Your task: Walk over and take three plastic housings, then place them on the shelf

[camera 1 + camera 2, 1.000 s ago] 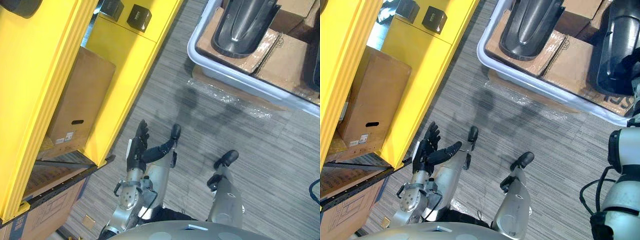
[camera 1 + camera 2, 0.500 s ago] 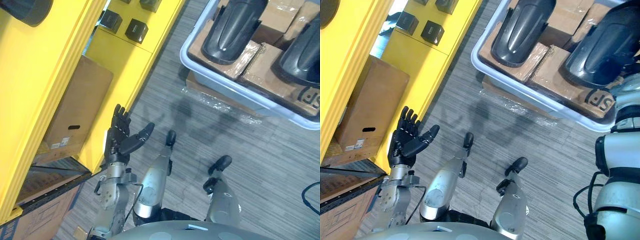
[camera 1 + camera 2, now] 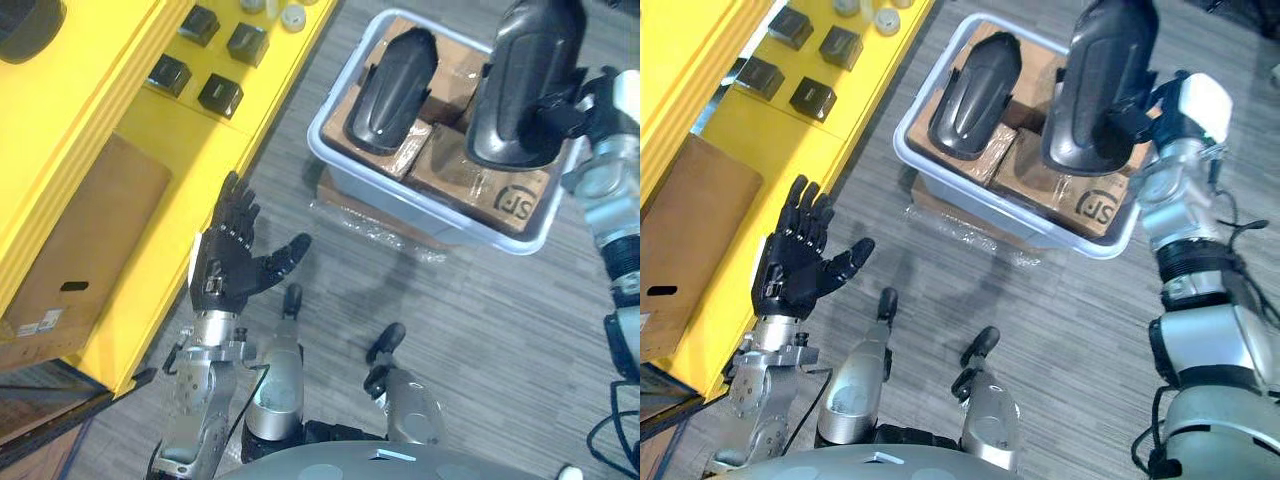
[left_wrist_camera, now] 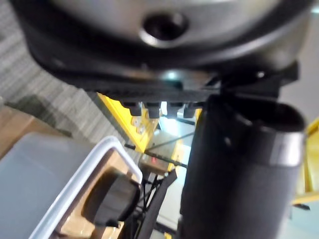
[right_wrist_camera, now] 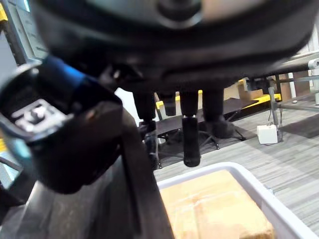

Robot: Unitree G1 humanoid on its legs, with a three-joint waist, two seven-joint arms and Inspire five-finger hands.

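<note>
A yellow shelf runs along the robot's left side, with a closed cardboard box on its lower level. Ahead, on the grey carpet, stands a pale grey bin lined with brown cartons; crinkled clear film shows at its base.

The right hand is raised over the bin's right side with its fingers curled round one edge of a black plastic housing. That long, glossy, domed shell hangs above the cartons, clear of them. In the right wrist view the shell's dark surface sits against the hand, with the bin's rim and a carton past the fingers.

A second housing of the same shape lies dome-up on the cartons in the bin's left half, beside the held one and apart from it.

The left hand is held up between the shelf and the bin, palm showing, fingers straight and spread, thumb out, holding nothing.

Several small black blocks sit on the shelf's lower level.
</note>
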